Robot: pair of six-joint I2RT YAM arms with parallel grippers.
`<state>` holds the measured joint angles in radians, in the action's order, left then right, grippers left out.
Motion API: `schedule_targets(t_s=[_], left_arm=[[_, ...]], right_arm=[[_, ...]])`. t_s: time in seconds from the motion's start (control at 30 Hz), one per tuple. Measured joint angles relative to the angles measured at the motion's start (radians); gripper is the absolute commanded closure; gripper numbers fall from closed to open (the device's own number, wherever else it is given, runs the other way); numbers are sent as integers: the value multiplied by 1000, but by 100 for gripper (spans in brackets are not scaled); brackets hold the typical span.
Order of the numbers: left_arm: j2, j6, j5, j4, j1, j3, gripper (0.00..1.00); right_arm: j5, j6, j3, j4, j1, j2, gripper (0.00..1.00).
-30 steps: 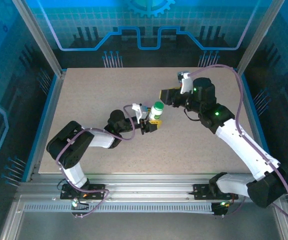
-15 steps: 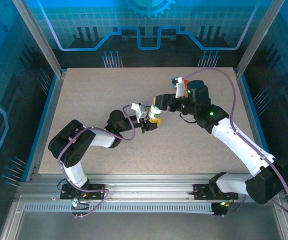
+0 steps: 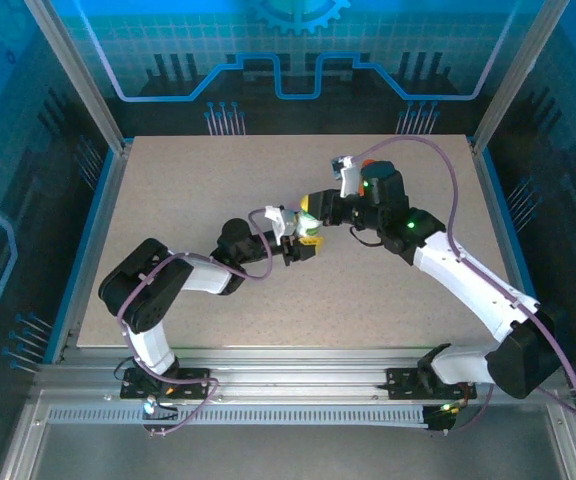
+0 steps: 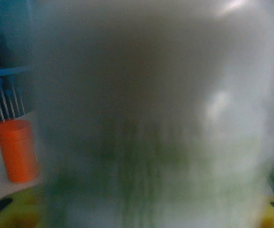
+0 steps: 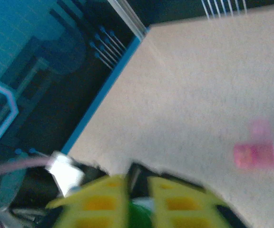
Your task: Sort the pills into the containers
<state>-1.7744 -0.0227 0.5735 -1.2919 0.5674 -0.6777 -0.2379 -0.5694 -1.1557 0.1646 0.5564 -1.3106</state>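
A white bottle [image 3: 308,222] with a green cap [image 5: 139,216] is held upright above the table's middle. My left gripper [image 3: 302,240] is shut on its body from the left, and the bottle's blurred white wall [image 4: 151,118] sits right against that wrist camera. My right gripper [image 3: 313,207] comes in from the right at the bottle's top. Its yellow fingers [image 5: 99,202] are closing just above the green cap. An orange bottle [image 4: 17,149] stands upright on the table beyond. A small pink vial [image 5: 255,155] lies on the table past the right gripper. The pills are hidden.
The beige table [image 3: 218,180] is bordered by a blue rim [image 3: 96,225] and metal posts [image 3: 73,70]. A purple cable [image 3: 448,175] loops over the right arm. Both arms meet at the table's centre.
My right gripper has moved left over the bottle's top and is closing just above the green cap. The left gripper has kept its hold and place.
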Motion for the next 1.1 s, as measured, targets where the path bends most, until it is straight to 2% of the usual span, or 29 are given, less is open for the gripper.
schedule_targets(t_s=[0.03,0.27,0.3,0.37,0.47,0.57,0.8,1.1], left_arm=[[0,1,-2,0,0,-2,100],[0,3,-13,28,-3,-4,100],[0,3,-14,31,-3,-4,100],[0,3,-16,34,-3,-4,100],[1,-2,-16,31,-6,-4,100],[1,-5,-16,39,-14,-4,100],[1,-5,-16,85,-17,-9,100],[10,-5,-16,137,-17,-16,100]], right_arm=[[3,-7,0,-10,0,2,100],[64,-9,19,-38,1,2,100],[70,-6,20,-37,2,2,93],[74,-8,23,-38,2,2,65],[68,5,23,-18,1,2,50],[54,31,22,4,1,4,43],[33,67,22,34,2,10,39],[33,112,-6,84,21,-8,41]])
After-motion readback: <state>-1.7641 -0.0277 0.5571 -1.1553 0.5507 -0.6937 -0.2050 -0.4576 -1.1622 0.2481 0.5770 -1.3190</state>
